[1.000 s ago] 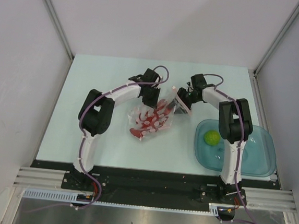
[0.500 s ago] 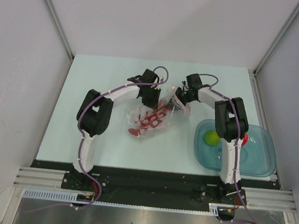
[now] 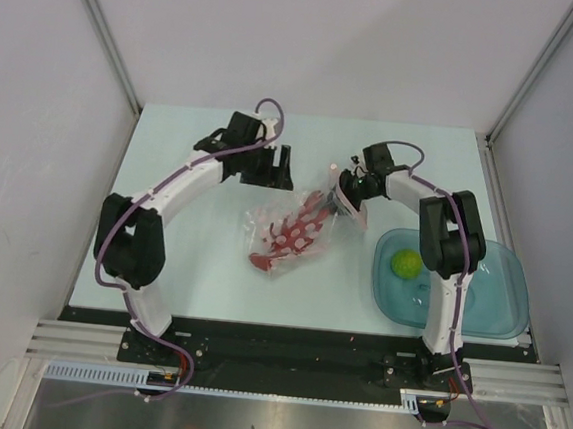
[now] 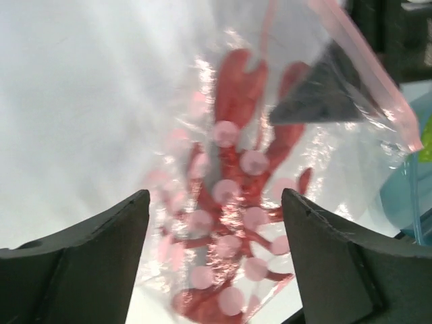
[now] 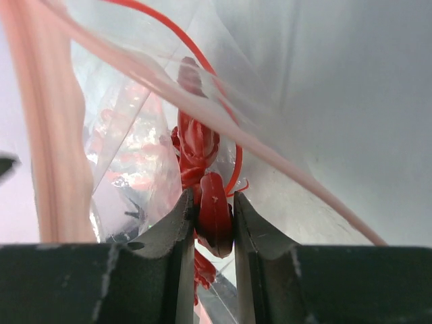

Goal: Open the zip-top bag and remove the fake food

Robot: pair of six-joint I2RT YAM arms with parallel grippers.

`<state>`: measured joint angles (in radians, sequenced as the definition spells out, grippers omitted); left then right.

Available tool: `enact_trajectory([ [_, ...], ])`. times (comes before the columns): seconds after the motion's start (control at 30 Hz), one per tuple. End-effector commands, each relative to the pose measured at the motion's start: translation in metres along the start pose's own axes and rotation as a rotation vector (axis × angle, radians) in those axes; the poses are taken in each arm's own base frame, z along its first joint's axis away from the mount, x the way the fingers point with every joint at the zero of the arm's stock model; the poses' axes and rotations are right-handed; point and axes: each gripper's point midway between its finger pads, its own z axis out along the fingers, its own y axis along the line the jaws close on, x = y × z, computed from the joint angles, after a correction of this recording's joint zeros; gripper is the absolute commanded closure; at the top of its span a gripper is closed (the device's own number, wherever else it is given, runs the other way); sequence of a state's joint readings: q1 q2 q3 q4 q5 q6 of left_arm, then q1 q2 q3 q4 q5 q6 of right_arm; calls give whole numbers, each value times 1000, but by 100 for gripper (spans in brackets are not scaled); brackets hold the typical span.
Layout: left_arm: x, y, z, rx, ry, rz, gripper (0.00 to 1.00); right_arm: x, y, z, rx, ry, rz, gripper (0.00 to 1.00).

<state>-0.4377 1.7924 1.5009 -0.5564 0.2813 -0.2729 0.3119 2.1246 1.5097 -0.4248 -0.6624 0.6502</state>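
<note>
- The left gripper (image 3: 281,168) has let go of the zip-top bag (image 3: 266,218) and drawn back, its jaws wide and empty.
- The right gripper (image 5: 213,202) still pinches the lobster (image 3: 295,233) by a claw at the bag's mouth.
- The bag lies on the table (image 3: 182,256).

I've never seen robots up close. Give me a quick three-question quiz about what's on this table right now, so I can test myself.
1. True or false: the lime-green ball lies in the teal tray.
2. Reaching into the zip-top bag, the right gripper pinches: A red lobster; B lime-green ball; C tray rim.
3. Fill in: the left gripper has its jaws ____ and holds nothing.

Key: 1 true; 2 A; 3 open.
</note>
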Motion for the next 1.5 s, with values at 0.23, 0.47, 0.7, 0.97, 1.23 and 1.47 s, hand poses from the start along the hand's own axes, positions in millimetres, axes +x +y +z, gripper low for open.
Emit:
enact_trajectory([
  [0.23,41,53,-15,36,61,-146,8,24,18,-29,-116,32,-103,100],
  [0.47,63,41,6,177,158,-209,5,30,20,-29,-155,54,-113,100],
  [0.7,80,47,17,167,225,-241,11,26,20,-31,-165,58,-109,100],
  [0.97,93,61,21,112,233,-232,67,25,28,-35,-181,51,-123,100],
  [1.23,75,88,19,-48,151,-270,100,32,17,-45,-146,57,-175,100],
  [1.47,88,100,19,-101,195,-240,100,18,18,-74,-156,-80,-214,100],
])
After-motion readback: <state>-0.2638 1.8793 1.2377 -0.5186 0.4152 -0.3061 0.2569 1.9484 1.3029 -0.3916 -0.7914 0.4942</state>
